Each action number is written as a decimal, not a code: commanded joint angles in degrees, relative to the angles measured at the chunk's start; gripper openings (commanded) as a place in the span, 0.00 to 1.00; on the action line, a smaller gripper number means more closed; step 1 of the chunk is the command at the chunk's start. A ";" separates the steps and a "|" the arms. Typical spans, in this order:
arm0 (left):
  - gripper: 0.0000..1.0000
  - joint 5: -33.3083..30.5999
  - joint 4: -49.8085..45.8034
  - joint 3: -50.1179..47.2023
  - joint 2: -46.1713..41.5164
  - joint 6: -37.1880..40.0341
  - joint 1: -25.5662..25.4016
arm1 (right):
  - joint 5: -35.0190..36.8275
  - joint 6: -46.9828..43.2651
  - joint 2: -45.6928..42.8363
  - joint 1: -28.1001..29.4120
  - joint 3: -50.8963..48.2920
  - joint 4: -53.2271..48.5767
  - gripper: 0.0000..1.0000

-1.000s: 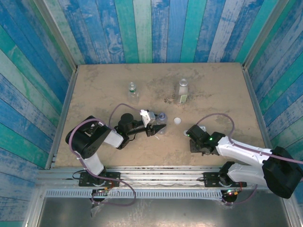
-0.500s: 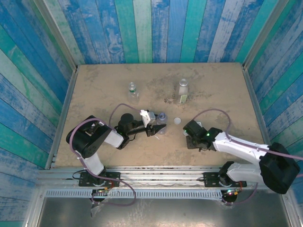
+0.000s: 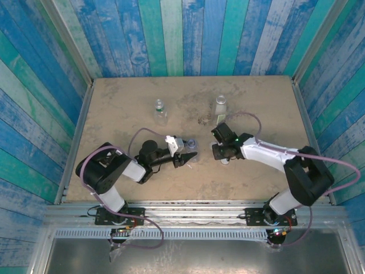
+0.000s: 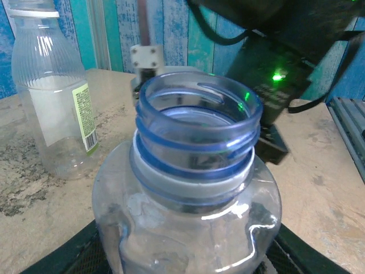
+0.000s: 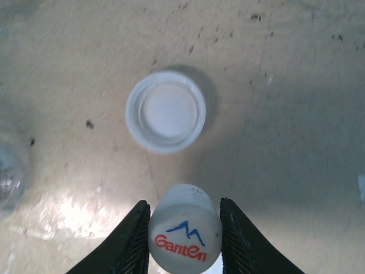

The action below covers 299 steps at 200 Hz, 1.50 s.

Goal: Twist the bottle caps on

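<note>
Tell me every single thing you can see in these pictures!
blue bottle: 1, clear blue, no cap on, in the middle of the table, held by the left gripper
tall bottle: 1, clear with a pale green label, far side of the table, right of centre
short bottle: 1, clear, far side of the table, left of centre
loose caps: 2, white, lying on the table
held cap: 1, white with a red and blue logo, between the right gripper's fingers
table: 1, sandy tan
walls: blue and green planks, around the table
left gripper: 1, black, shut on the blue bottle
right gripper: 1, black, shut on the held cap
</note>
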 commanded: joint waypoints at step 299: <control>0.57 3.01 -17.12 3.49 -2.51 1.54 0.34 | -1.49 -6.58 2.71 -8.84 0.25 2.50 0.32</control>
